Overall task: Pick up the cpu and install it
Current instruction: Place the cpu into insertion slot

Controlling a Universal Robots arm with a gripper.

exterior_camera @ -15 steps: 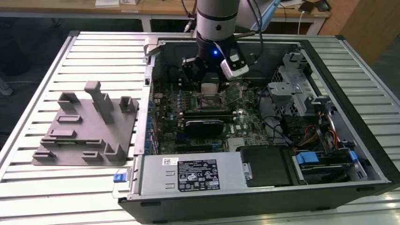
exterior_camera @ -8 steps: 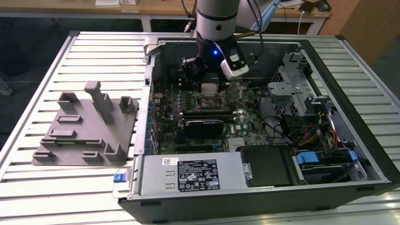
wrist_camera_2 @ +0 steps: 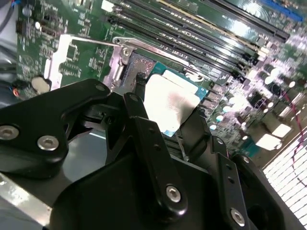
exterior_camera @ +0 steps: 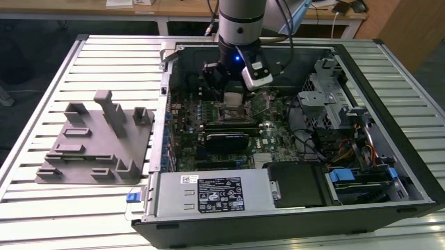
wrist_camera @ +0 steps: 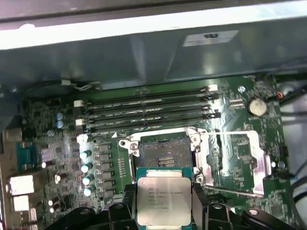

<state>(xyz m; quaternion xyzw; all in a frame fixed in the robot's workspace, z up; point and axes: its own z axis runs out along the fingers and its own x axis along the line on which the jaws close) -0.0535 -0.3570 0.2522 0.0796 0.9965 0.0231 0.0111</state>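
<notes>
A: While it's in the case, status?
B: Gripper pinching cpu by two edges, fingers each side. Cpu held off the board, just beside open socket. Load plate flipped open. Not seated.

In the second wrist view the cpu is partly hidden (behind the black jaws).

A: Where is the exterior view standing?
B: High, well off the jaws, looking down over the desk and open case.
A: The wrist views?
B: Both are peering close past the jaws, sharing the cpu and motherboard.
</notes>
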